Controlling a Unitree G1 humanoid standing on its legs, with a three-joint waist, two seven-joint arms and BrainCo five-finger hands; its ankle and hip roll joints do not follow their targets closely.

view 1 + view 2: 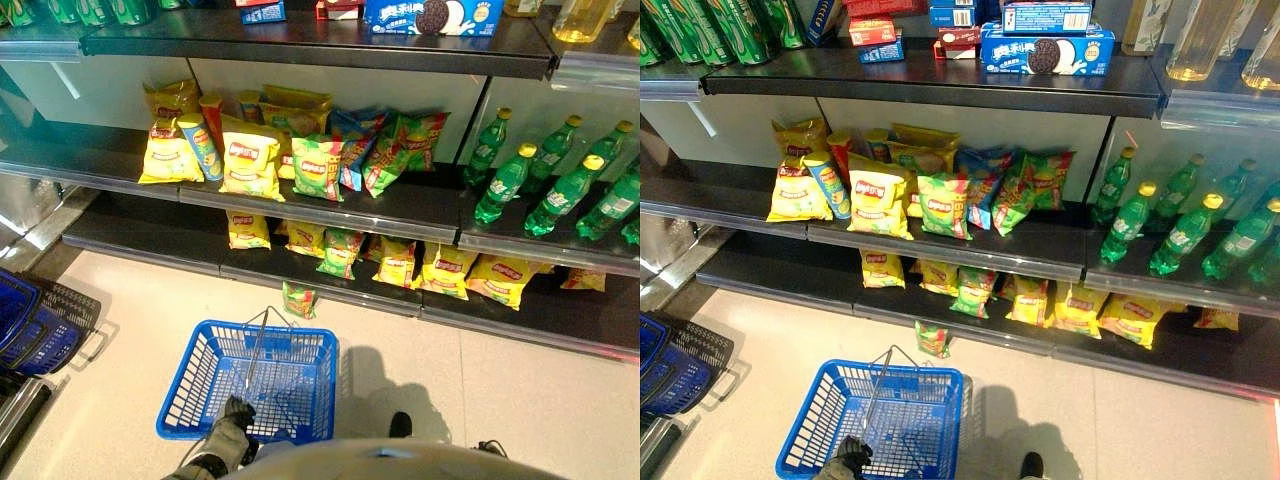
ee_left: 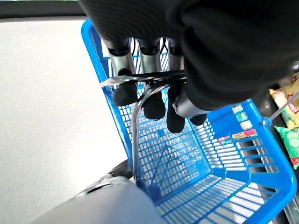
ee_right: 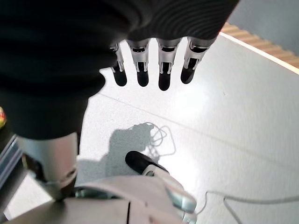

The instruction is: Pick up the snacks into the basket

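the left hand [image 2: 154, 100] had its fingers curled round the wire handle [image 2: 140, 109] of the blue basket [image 1: 250, 380]. the right hand [image 3: 149, 70] hung free over bare floor, fingers straight, holding nothing. a green snack bag [image 1: 299, 299] lay on the floor just beyond the basket's far rim, nearer the left hand's reach, i'd say.

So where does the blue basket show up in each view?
Left eye view: basket on the floor, lower centre-left.
Right eye view: lower centre-left, at the bottom edge.
Left wrist view: right under the left hand, whose fingers curl round its wire handle.
Right wrist view: not in it.
Shared landmark: the wire handle.
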